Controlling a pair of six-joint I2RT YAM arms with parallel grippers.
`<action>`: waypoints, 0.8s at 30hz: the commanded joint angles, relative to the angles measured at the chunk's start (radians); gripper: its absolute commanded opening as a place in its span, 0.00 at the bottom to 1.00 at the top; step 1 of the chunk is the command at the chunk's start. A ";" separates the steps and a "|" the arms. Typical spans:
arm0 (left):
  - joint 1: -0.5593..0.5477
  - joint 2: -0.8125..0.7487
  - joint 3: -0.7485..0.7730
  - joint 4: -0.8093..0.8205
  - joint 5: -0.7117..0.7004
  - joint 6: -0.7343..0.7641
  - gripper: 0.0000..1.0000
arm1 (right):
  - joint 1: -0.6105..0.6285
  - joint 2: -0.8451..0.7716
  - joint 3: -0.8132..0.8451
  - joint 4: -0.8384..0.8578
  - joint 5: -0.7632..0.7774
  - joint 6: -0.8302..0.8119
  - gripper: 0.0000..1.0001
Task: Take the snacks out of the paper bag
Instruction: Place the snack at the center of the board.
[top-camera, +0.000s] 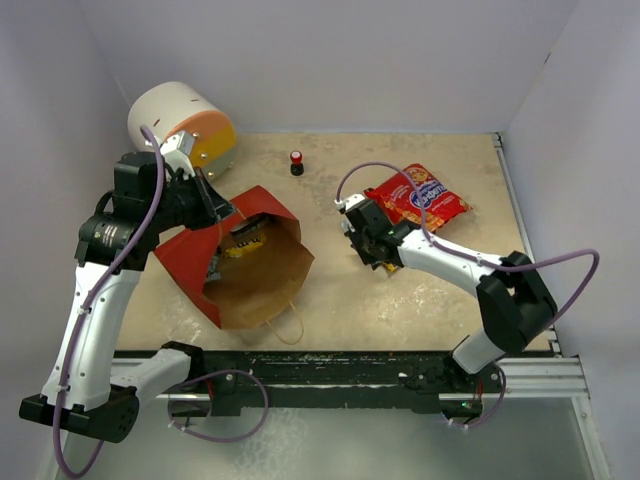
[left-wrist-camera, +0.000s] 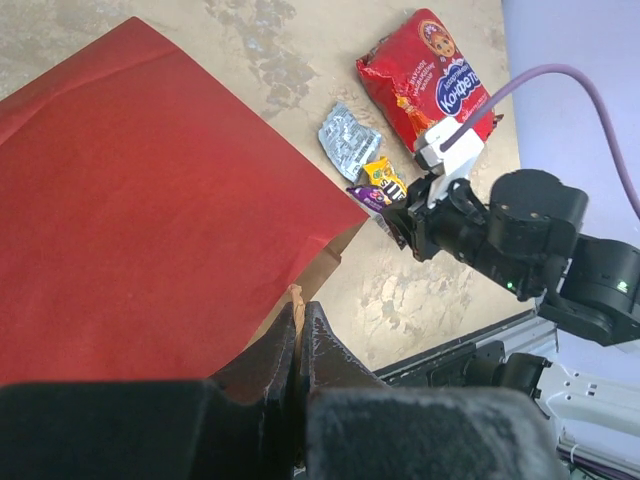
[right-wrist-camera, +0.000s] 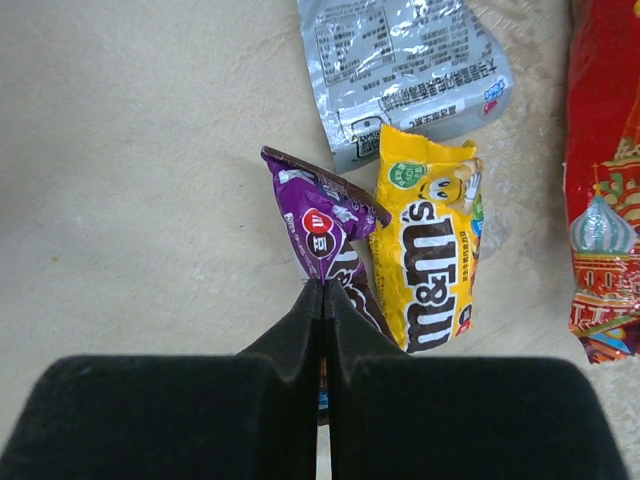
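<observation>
The paper bag (top-camera: 262, 283) lies on its side, red outside (left-wrist-camera: 130, 200), brown inside, mouth facing the near edge. My left gripper (left-wrist-camera: 298, 315) is shut on the bag's thin cord handle. A yellow packet (top-camera: 244, 243) shows inside the bag. The red chip bag (top-camera: 421, 197) (left-wrist-camera: 425, 80) lies flat to the right. Beside it on the table lie a silver packet (right-wrist-camera: 400, 60) and a yellow candy packet (right-wrist-camera: 430, 240). My right gripper (right-wrist-camera: 322, 290) (top-camera: 375, 250) is shut on the corner of a purple-brown packet (right-wrist-camera: 320, 225) next to the yellow one.
A white cylinder with an orange face (top-camera: 180, 120) lies at the back left, just behind my left arm. A small red-and-black knob (top-camera: 297, 162) stands at the back middle. White walls close the back and sides; a metal rail (top-camera: 400, 365) runs along the near edge.
</observation>
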 joint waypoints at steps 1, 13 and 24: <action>-0.002 -0.011 0.001 0.049 0.008 -0.016 0.00 | -0.008 0.014 0.022 0.030 0.035 -0.025 0.00; -0.001 0.020 -0.008 0.069 0.038 -0.029 0.00 | -0.012 -0.011 -0.104 0.169 0.065 -0.087 0.21; -0.002 0.005 -0.029 0.071 0.041 -0.042 0.00 | -0.010 -0.278 -0.105 0.103 -0.232 -0.020 0.53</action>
